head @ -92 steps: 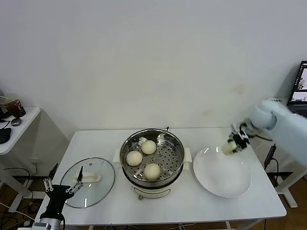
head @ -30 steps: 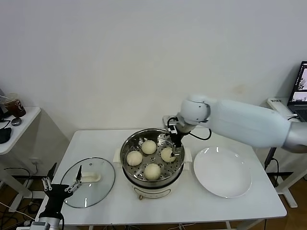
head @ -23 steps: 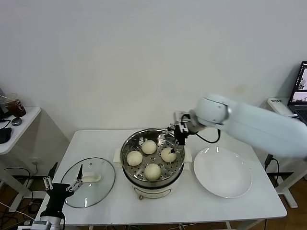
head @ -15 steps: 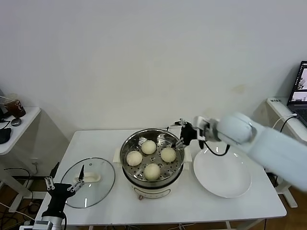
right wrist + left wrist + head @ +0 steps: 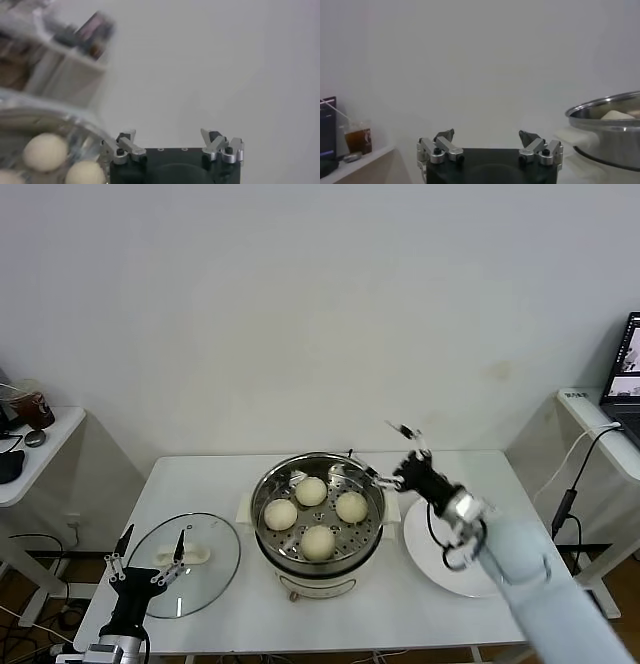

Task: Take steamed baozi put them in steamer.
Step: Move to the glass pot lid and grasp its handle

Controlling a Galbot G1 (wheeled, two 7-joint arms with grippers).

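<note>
- Sitting inside the steamer (image 5: 318, 514) were 4 steamed baozi (image 5: 316, 541), spread over its perforated tray: 1 toward the back, 1 on the robot's left, 1 on its right and 1 at the front.
- The steamer stood at the middle of the white tabletop (image 5: 470, 614), on its white base.
- The right gripper (image 5: 388, 456) hung just past the steamer's right rim, raised above the tabletop, its fingers spread wide and holding nothing.
- From the right wrist view, the right gripper (image 5: 172, 138) showed wide, empty fingers, with the steamer's rim and 3 of the buns (image 5: 45, 152) beside it.
- A white plate (image 5: 440, 569) lay on the tabletop just right of the steamer, partly covered by the right arm.
- A round glass lid (image 5: 200, 564) with a white handle lay flat on the tabletop to the left of the steamer.
- The left gripper (image 5: 147, 553) hung raised above the tabletop's front left corner, by the lid's near edge, fingers wide apart and empty.
- The left wrist view showed the left gripper (image 5: 486, 140) with the steamer's shiny wall (image 5: 612, 135) off to one side.
</note>
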